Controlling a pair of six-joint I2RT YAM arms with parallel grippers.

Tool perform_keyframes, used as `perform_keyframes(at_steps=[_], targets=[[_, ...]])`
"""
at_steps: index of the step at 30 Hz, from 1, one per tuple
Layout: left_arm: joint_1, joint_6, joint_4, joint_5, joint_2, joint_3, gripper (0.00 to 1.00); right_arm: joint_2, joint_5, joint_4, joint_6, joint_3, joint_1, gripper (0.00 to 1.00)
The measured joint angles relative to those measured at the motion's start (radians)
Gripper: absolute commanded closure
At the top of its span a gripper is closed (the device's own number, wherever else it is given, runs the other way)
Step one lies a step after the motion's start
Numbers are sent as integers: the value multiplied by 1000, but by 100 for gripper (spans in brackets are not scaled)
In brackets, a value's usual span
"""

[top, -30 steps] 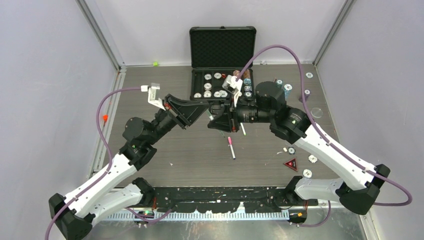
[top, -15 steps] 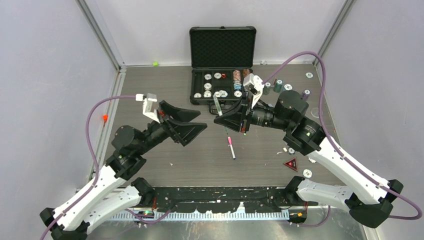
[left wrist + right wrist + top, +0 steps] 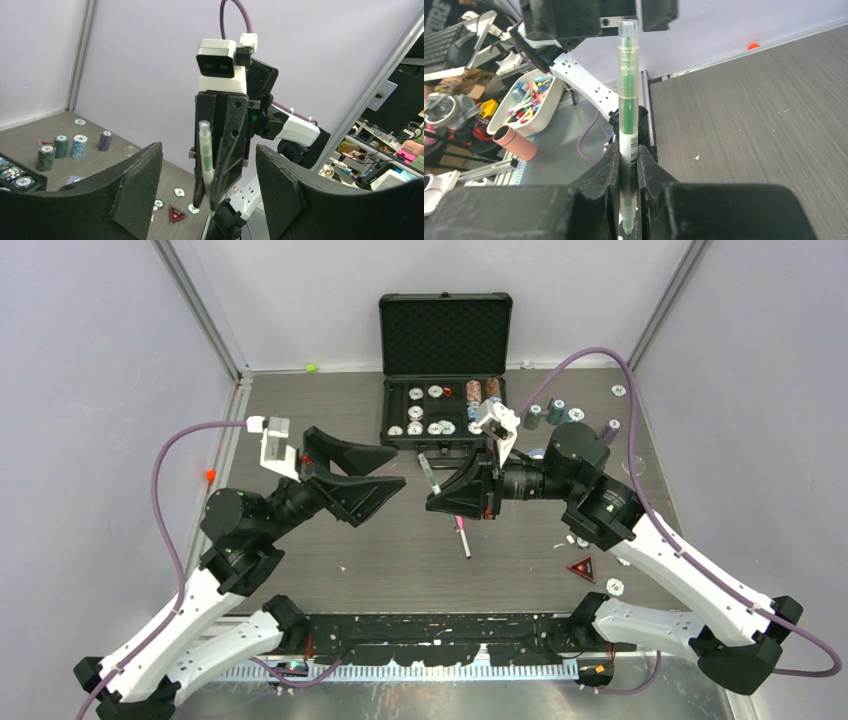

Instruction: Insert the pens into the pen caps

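Right gripper [image 3: 627, 152]: two black fingers clenched on the lower barrel of item 1, raised off the table.

Item 1. Thin marker pen, white barrel with green core and printed barcode [image 3: 628, 100]. It is held crosswise between the fingers, with its ends projecting to either side. Location: in the air over the middle of the table, pointing up and towards the far edge. The low grip leaves the far end free to be worked on.

Item 2. Translucent yellow-green plastic cap [image 3: 628, 55]. It sits over the pen's far end and appears seated, though how firmly cannot be told. Judged: this pair is joined or nearly so and may want a final push.

Item 3. Left gripper [image 3: 400, 467]. The jaws are spread wide with nothing between them, raised and facing the pen from the side, near but apart. Judged placement: ready to take the pen or press the cap home.

Item 4. Second thin pen, white barrel with pink end [image 3: 462, 534]. It lies flat on the grey wood-grain table [image 3: 380, 550], just below the right gripper in the top view. Whether the pink end is a fitted cap is too small to tell.

Item 5. Open black hard case [image 3: 445, 335] at the far edge, with round poker chips [image 3: 415, 393] in its tray. Red triangular token [image 3: 582, 568] on the right side. Neither belongs to the job.
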Motion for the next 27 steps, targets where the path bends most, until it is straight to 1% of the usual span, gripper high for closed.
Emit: perform_keyframes(at_steps=[6,11,12,17,18,21,22,27], targets=[[0,-18,51,27,87,5,37,14,-60,5,9,-4,0,100],[0,-53,78,47,157,5,54,26,-76,-5,9,-4,0,100],[0,-56,81,51,163,5,56,29,-77,-8,8,-4,-1,100],[0,-61,95,63,168,5,60,36,-78,-19,5,-4,-3,100],[0,-61,96,63,168,5,65,37,-80,-22,3,-4,-3,100],[-1,-67,96,69,168,5,97,37,-74,-37,-3,-4,-3,100],[-4,-70,97,72,167,5,100,39,-72,-42,-4,-4,-5,100],[-6,-64,86,67,167,5,100,41,-48,-60,-18,2,-5,99]])
